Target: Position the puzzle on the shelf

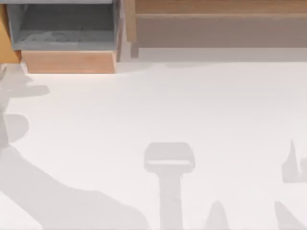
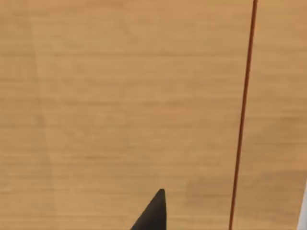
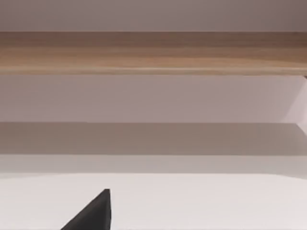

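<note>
Two pieces of furniture along the far edge of the white desk (image 1: 192,110) in the top view. At the right, the shelf (image 1: 216,6): long light-brown ledge, wooden side post (image 1: 130,21) at its left end, darker brown shade on the desk below, running out past the view's right edge. At the left, just beside the post, a grey-lined box compartment (image 1: 67,28) with a light wooden front (image 1: 69,61), and an orange-brown panel (image 1: 5,38) against its left side. Grey shadows (image 1: 169,163) spread over the near half of the desk: one blocky on a straight stem near the middle, pointed ones toward the right, a broad one sweeping in from the left.

Left wrist view: dark pointed tip of the left end effector (image 2: 156,213) close before a light wooden surface (image 2: 120,96) with faint horizontal grain, crossed from end to end by a thin reddish line (image 2: 242,115). Cannot tell which piece of furniture that wood belongs to. Open or closed: cannot tell.

Right wrist view: dark tip of the right end effector (image 3: 96,213) over the white desk, facing the shelf's wooden ledge, with the darker band of shade on the desk beneath it and a lighter strip of shade along its near edge. Bare desk between tip and shelf. Open or closed: likewise cannot tell.
</note>
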Robot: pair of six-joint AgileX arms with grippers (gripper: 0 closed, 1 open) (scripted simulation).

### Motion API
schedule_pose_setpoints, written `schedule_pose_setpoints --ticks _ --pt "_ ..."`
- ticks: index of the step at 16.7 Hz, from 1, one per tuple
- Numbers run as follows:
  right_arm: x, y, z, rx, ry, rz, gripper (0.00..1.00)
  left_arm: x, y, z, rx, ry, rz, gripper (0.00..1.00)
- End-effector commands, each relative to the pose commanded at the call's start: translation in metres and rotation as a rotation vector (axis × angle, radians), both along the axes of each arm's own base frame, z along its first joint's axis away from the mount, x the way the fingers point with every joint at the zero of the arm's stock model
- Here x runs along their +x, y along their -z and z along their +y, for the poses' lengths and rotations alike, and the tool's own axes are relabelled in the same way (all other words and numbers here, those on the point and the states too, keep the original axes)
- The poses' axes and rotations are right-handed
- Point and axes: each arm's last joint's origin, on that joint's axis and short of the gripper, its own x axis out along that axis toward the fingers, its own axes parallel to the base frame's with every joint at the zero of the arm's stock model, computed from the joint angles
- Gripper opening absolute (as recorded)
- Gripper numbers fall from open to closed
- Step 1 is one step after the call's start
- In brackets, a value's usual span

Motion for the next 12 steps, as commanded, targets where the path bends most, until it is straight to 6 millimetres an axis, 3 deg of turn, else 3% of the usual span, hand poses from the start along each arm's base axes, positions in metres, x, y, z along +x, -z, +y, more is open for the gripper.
schedule_pose_setpoints --ticks 6,12 --pt "0.0 0.0 0.0 0.0 0.0 0.0 1.0 0.0 0.0 0.0 0.0 0.0 0.0 0.02" --pt "0.0 0.0 0.0 0.0 0.0 0.0 1.0 0.0 0.0 0.0 0.0 0.0 0.0 0.0"
